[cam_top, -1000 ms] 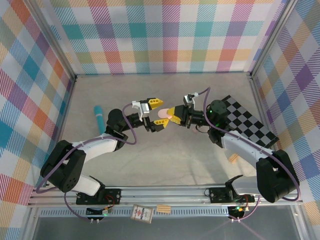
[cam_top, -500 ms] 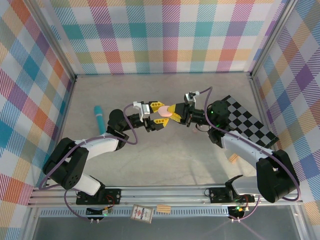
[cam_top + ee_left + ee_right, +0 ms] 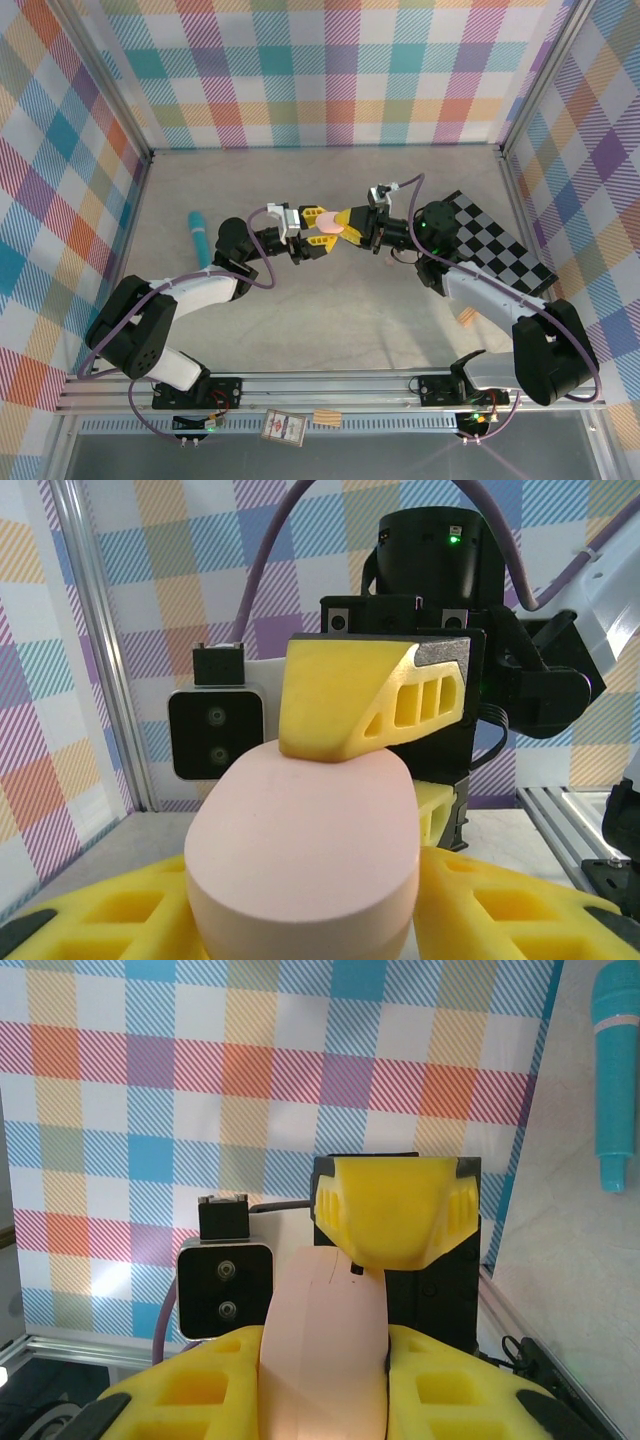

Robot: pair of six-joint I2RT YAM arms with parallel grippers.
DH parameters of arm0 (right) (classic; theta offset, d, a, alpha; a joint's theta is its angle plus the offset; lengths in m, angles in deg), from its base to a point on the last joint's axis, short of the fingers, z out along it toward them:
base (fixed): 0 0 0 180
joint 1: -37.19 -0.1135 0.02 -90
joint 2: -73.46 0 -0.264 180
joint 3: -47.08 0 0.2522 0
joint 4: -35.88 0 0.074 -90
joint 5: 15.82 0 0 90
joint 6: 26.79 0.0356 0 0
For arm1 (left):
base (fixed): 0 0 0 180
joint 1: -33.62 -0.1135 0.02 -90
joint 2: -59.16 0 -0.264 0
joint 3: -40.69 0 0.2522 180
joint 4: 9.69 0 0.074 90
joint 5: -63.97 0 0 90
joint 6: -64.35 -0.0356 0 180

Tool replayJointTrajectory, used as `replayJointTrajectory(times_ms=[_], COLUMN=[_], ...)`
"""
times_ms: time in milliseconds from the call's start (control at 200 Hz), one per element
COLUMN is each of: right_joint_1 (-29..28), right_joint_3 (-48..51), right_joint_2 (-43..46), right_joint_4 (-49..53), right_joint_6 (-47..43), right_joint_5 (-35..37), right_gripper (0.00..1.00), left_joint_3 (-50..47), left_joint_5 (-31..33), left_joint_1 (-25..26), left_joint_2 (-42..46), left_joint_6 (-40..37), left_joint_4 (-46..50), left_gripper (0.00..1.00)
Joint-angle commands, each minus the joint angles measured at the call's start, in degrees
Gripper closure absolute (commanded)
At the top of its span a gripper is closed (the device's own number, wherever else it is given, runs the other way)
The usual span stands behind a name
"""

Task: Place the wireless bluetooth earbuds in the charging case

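Pink charging case — clamped in the right gripper, left gripper tight on its sides too

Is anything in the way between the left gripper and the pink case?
Nothing visible does. The pink case sits between the fingers of the left gripper, with the right gripper clamped on it from the opposite side.

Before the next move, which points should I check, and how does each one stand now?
1. The right gripper clamps the pink case: ok.
2. The left gripper grips the case firmly: cannot tell; it sits around the case.
3. Case held above the table: ok.
4. Case lid open: not ok, it looks shut.
5. The teal cylinder lies apart from both grippers: ok.
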Motion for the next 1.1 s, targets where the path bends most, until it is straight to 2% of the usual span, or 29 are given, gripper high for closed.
replayJointTrajectory(times_ms=[0, 215, 325, 515, 710, 1095], right_joint_1=[-0.3, -0.3, -0.3, -0.4, -0.4, -0.6], right_joint_3=[-0.6, -0.8, -1.1, -1.6, -1.6, -1.4], right_joint_2=[0.7, 0.7, 0.7, 0.9, 0.8, 0.9], right_joint_4=[-0.9, 0.3, 0.1, -1.2, -1.6, 0.0], right_joint_6=[-1.0, -1.7, -1.4, -0.5, -0.2, -1.0], right_joint_5=[0.1, 0.1, 0.2, -0.1, 0.1, 0.5], right_gripper=[0.86, 0.86, 0.86, 0.86, 0.86, 0.83], left_joint_3=[1.8, 2.3, 2.3, 2.2, 2.4, 2.4], left_joint_5=[-2.4, -2.9, -2.9, -2.8, -3.0, -3.4], left_joint_1=[0.2, 0.2, 0.2, 0.2, 0.2, 0.2], left_joint_2=[0.1, 0.1, -0.3, -0.8, -1.1, -0.8], left_joint_6=[-0.2, 0.0, -0.4, -0.5, -0.3, 0.4], left_joint_4=[-1.6, -1.4, -1.1, -1.5, -1.5, -1.8], left_gripper=[0.51, 0.51, 0.56, 0.49, 0.49, 0.66])
